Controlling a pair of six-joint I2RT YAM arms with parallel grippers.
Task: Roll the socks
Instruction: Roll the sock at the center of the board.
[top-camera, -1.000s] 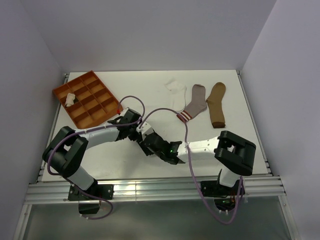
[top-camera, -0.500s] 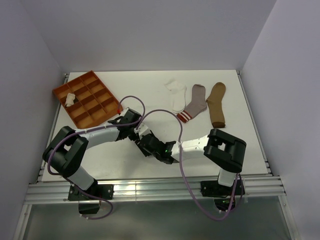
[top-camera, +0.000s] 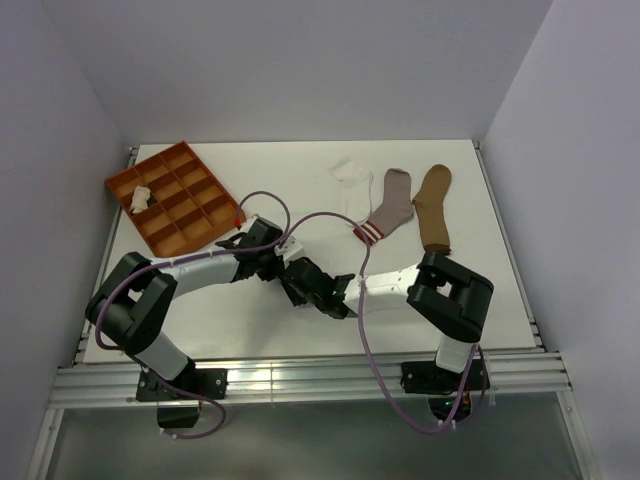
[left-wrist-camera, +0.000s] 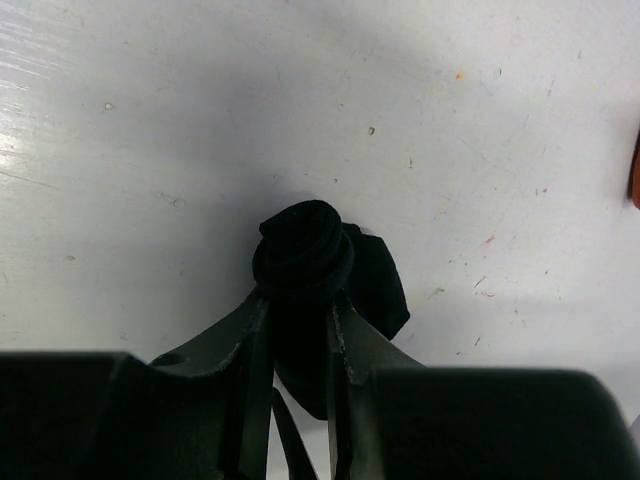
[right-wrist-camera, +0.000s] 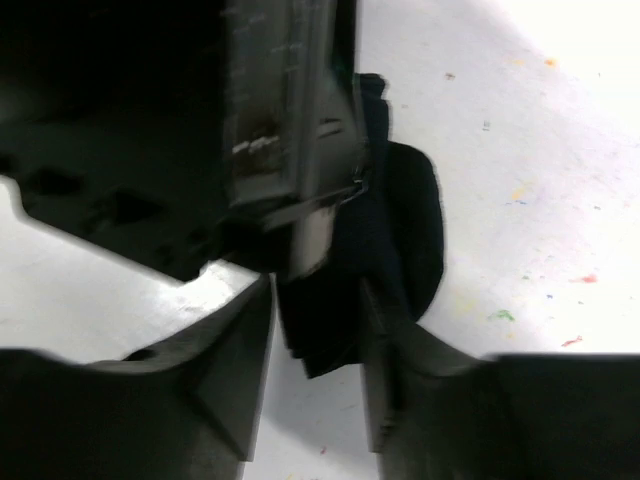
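The left arm's fingers (left-wrist-camera: 250, 350) are clamped on a plain black fabric sock (left-wrist-camera: 305, 255), which is wound into a tight roll at their tips, with a loose fold spilling out to one side onto the white tabletop (top-camera: 300, 170). This happens around the middle of the tabletop, nearer its front edge than its back. The right arm's fingers (right-wrist-camera: 235, 350) meet it there from the opposite side and stand apart, one on each flank of the same black sock; whether they press on the fabric I cannot tell.

Towards the back right of the tabletop three socks lie flat, side by side: a plain white sock (top-camera: 353, 188), a grey sock with a red-striped cuff (top-camera: 388, 208) and a plain tan sock (top-camera: 434, 208). An orange plastic compartment tray (top-camera: 120, 183) sits at the back left corner, with a pale rolled sock (top-camera: 140, 198) in a compartment along its left side.
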